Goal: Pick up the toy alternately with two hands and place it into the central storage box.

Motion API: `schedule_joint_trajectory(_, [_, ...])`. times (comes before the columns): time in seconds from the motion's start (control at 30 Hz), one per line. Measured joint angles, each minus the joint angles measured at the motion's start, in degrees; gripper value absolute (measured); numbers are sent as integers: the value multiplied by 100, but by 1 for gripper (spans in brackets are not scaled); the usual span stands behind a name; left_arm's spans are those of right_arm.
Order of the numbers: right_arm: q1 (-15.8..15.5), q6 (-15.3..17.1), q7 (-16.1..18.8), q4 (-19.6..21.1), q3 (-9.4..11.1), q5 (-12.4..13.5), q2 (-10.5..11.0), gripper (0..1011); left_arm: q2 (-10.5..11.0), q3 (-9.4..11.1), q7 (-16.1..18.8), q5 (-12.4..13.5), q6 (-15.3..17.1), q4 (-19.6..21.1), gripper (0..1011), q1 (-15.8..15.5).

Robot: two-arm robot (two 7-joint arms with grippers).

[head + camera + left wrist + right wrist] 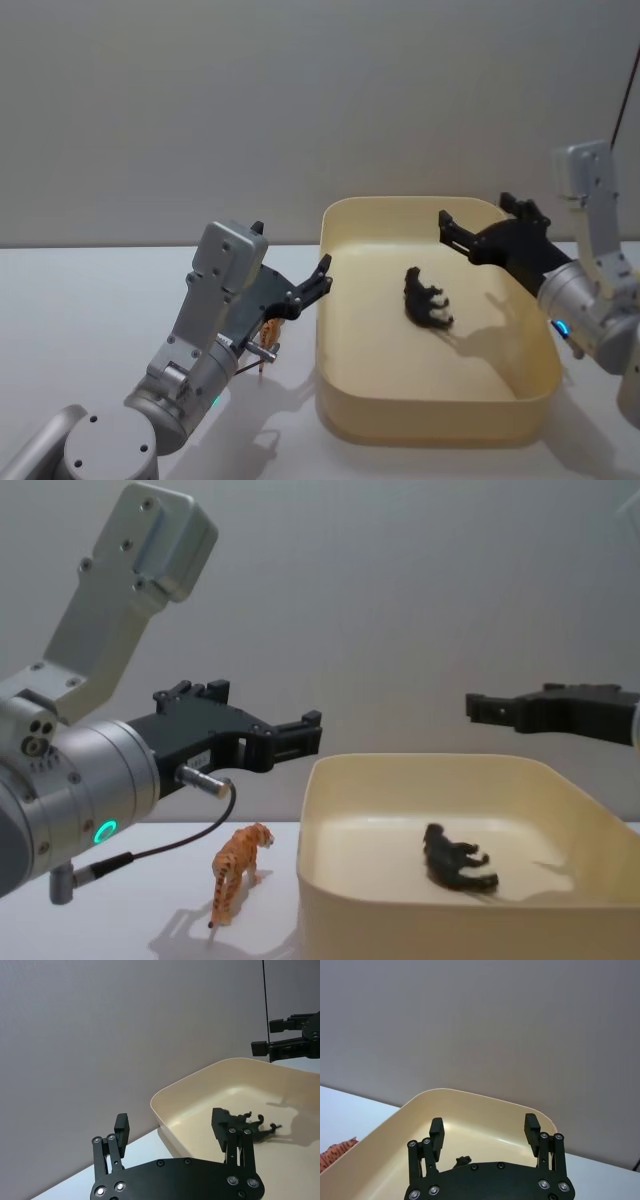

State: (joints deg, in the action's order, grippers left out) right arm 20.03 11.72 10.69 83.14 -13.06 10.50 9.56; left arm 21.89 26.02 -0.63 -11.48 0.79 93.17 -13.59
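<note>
The cream-yellow storage box (430, 425) stands right of the table's middle. A black animal toy (426, 298) lies on its side on the box floor, seen too in the chest view (455, 863). An orange striped tiger toy (237, 865) stands upright on the table just left of the box. My left gripper (322, 277) hovers open above that tiger, its tips near the box's left rim (200, 1072). My right gripper (475, 212) hangs open and empty over the box's far right part, well above the black toy (463, 1161).
A plain grey wall runs close behind the table. White tabletop lies in front of and to the left of the box. A thin cable loops from the left arm down beside the orange tiger.
</note>
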Motion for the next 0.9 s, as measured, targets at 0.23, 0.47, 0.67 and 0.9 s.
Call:
schedule_joint_trajectory(0.23, [-198, -16, -173, 201, 142, 65, 172, 1001, 0, 0, 0, 0, 0, 0, 1001, 0])
schedule_joint_trajectory(0.47, [-560, -23, -477, 520, 383, 212, 457, 1001, 0, 0, 0, 0, 0, 0, 1002, 0])
schedule_joint_trajectory(0.67, [-864, -28, -743, 741, 593, 333, 682, 1001, 0, 0, 0, 0, 0, 0, 1001, 0])
schedule_joint_trajectory(0.9, [-1282, -43, -1057, 949, 895, 458, 996, 1001, 0, 0, 0, 0, 0, 0, 1001, 0])
